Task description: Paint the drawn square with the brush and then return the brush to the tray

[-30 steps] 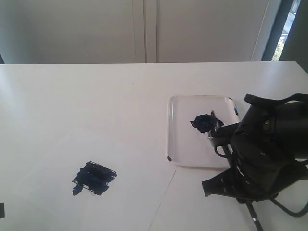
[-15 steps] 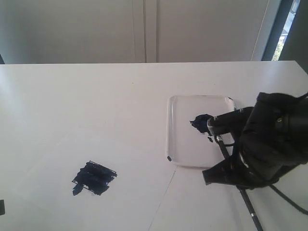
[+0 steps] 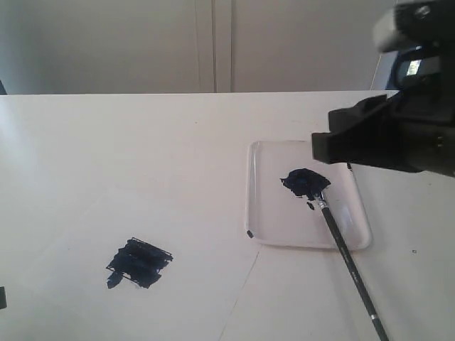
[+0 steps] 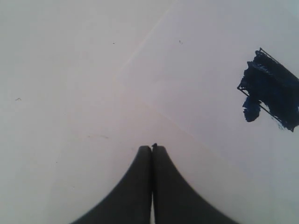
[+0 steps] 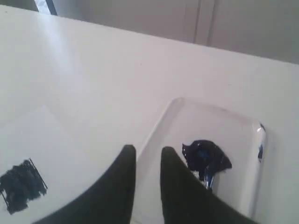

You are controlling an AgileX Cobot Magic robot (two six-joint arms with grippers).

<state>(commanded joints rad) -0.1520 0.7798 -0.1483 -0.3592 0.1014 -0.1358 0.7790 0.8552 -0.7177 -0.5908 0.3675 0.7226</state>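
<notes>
A white table (image 3: 142,142) holds a clear tray (image 3: 274,217) on its right side. The right gripper (image 5: 148,150) hangs above the tray, jaws slightly apart and holding nothing. The painted square (image 3: 139,263) sits well apart to the left, filled dark blue. The brush (image 3: 348,263) lies free below those jaws, bristles in the tray's paint blob (image 3: 304,182), handle slanting out over the near rim. The left gripper (image 4: 152,148) is clenched and empty.

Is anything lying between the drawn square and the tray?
Nothing. In the exterior view, only bare white paper and table separate the drawn square from the tray.
</notes>
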